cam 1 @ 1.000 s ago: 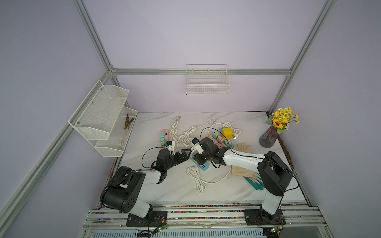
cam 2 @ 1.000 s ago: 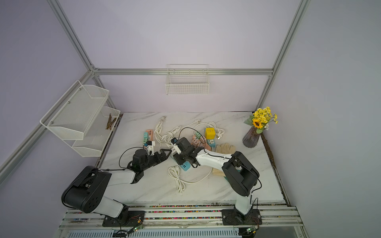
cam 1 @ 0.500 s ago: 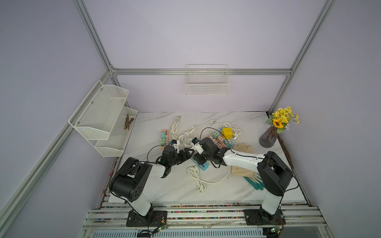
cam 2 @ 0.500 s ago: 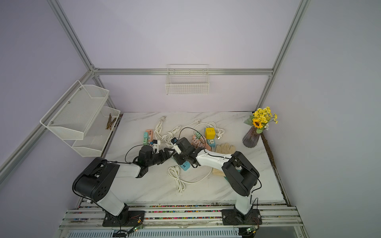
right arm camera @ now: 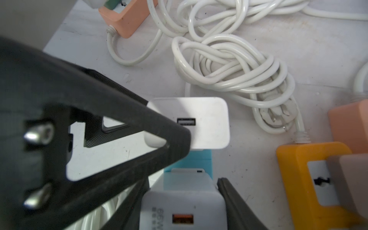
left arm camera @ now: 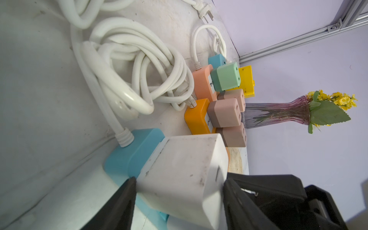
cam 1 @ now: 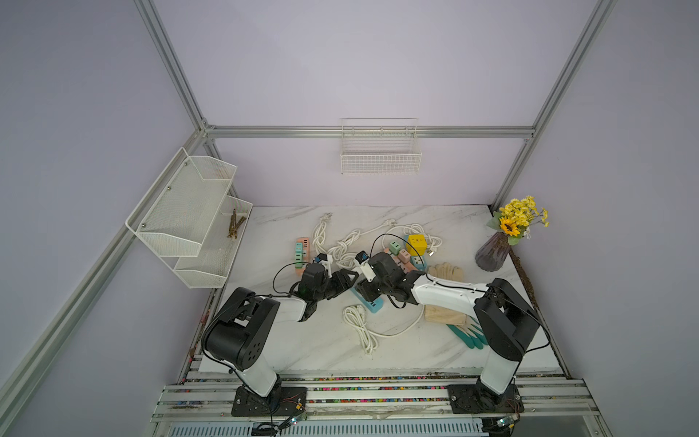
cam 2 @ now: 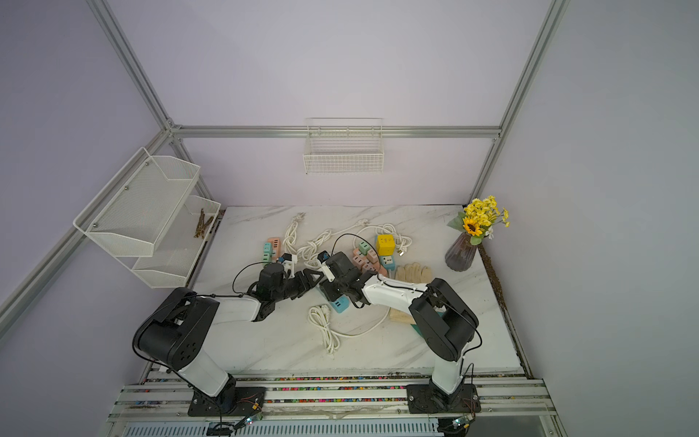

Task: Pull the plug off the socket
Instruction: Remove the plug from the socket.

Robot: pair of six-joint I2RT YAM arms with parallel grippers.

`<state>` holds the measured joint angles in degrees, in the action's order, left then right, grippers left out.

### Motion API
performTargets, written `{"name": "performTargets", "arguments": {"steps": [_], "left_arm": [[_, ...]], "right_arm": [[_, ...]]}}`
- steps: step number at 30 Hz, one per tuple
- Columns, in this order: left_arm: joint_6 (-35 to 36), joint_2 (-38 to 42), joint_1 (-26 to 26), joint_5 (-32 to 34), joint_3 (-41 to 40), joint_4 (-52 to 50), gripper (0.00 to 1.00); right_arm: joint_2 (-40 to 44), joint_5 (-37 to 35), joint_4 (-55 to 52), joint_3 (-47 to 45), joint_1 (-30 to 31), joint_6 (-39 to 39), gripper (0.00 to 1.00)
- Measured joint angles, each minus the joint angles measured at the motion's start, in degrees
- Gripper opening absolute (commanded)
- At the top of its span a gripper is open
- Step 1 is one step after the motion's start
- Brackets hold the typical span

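Marble-topped and hemmed by lilac walls, the table (cam 1: 302, 340) lies strewn with coloured sockets and knotted white cords (cam 1: 342, 249) as two robot arms meet at its middle. A second ago the left arm hung back to the left, its jaws spread wide and short of the target. Now it has reached in to the right, and the left gripper (left arm camera: 179, 180) has narrowed around the white plug (left arm camera: 179, 159). In the left wrist view a black finger lies against each flank of the plug, so the grip looks made or all but made. The right gripper (right arm camera: 183, 201) has not budged: pointing down, it clamps a second adapter (right arm camera: 183, 211), the one with an orange port, seated in the same blue power strip (cam 1: 372, 304). That strip lies flat at mid-table, a little toward the near edge. The white plug stands in its far end, beside the point where the strip's own cord leaves, and no gap shows between plug and socket face. By these pictures the reach is over and the pull has not begun: the plug is still seated. With the strip steadied from the right, a straight lift by the left gripper looks like what remains.
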<state>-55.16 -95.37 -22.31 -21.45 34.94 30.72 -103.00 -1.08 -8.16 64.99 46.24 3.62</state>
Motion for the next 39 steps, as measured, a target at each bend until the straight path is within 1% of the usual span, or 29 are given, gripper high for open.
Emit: {"name": "performTargets", "arguments": {"steps": [4,6,8,13,15,18,21,24,26,29,33,34,36,39], "left_arm": [[0.00,-0.04,0.04,0.00,0.02,0.17,0.67],[-0.02,-0.20,0.04,0.00,0.04,0.33,0.67],[-0.09,-0.35,0.04,0.04,0.11,0.46,0.67],[-0.79,-1.03,0.04,0.46,0.79,0.52,0.67],[-0.81,-1.09,0.04,0.48,0.85,0.52,0.67],[-0.79,-1.09,0.04,0.39,0.85,0.66,0.69],[-0.11,-1.01,0.26,-0.15,0.85,0.85,0.72],[2.10,0.46,0.94,-0.76,0.52,-0.46,0.76],[4.55,3.23,1.36,-0.87,-0.55,-2.82,0.77],[9.14,10.45,1.66,-0.79,-2.86,-5.77,0.79],[15.87,24.41,1.64,1.09,-5.86,-7.13,0.80],[17.22,28.09,1.66,2.56,-6.69,-7.26,0.81],[18.84,34.27,1.66,6.47,-8.61,-7.61,0.87],[20.41,43.15,1.66,14.25,-13.33,-7.82,0.96]], "right_arm": [[0.02,-9.92,-0.96,0.85,4.48,-0.85,0.39],[0.22,-11.76,-1.33,1.07,4.96,-0.44,0.37],[1.01,-9.62,-1.73,1.05,3.74,0.81,0.37],[4.94,4.57,-0.33,-1.66,-2.27,3.45,0.37],[5.79,7.26,-0.09,-2.23,-3.39,3.65,0.37],[7.21,9.44,0.11,-3.37,-2.99,3.58,0.37],[9.92,10.05,0.11,-5.64,-2.56,3.39,0.37],[15.23,10.21,0.98,-9.22,-2.49,3.43,0.37],[19.12,10.43,2.67,-11.74,-2.56,3.80,0.37],[24.15,12.39,7.56,-15.58,-3.06,5.18,0.38],[26.88,19.15,15.23,-19.78,-3.85,8.72,0.38],[26.88,21.70,17.57,-20.63,-4.02,10.01,0.38],[26.62,26.60,21.77,-22.01,-4.17,12.76,0.38],[24.46,35.08,30.42,-23.21,-4.26,17.35,0.38]]}}
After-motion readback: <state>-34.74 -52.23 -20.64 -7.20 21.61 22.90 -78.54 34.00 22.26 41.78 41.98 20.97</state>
